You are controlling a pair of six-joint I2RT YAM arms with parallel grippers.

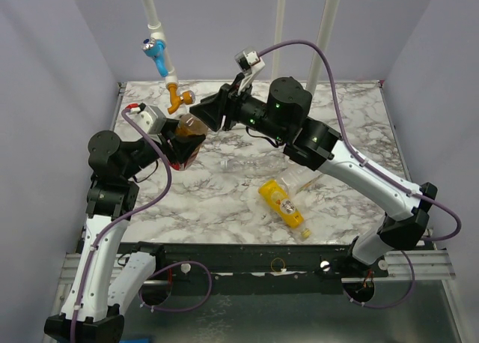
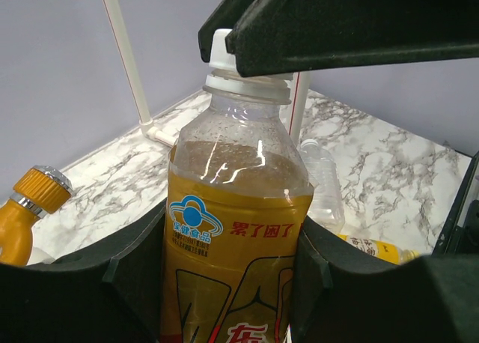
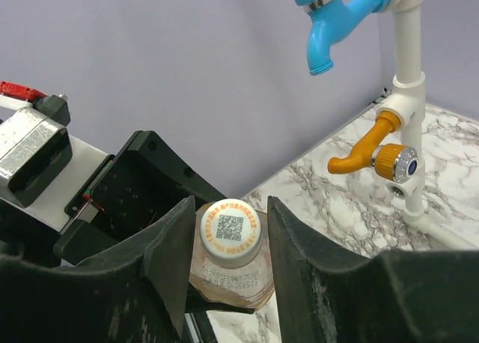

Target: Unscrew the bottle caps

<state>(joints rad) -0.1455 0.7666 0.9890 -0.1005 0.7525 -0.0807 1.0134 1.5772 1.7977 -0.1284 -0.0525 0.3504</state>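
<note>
Leaving the yellow bottle [image 1: 282, 203] lying on its side on the desk [image 1: 352, 118], nearest the arm bases, apparently waiting for its turn, and leaving a clear bottle [image 2: 323, 182] lying flat just beyond it. Further in, clamping the brown bottle [image 1: 191, 129] around its red-labelled body with the left end effector [image 1: 178, 147], both fingers pressing the sides, and lifting it off the desk with the neck tilting toward the right arm. Probably doing this to present the top squarely and to brace the body against twisting. Bracketing the white cap [image 3: 232, 227] closely on both sides with the right end effector [image 1: 206, 117], lining up along the bottle's axis for turning. Not managing to tell whether those fingers are already pinching the cap or are just shy of it. Farthest back, keeping clear of the orange tap [image 3: 374, 159] and the blue tap [image 3: 337, 21] on the white pipe.
</note>
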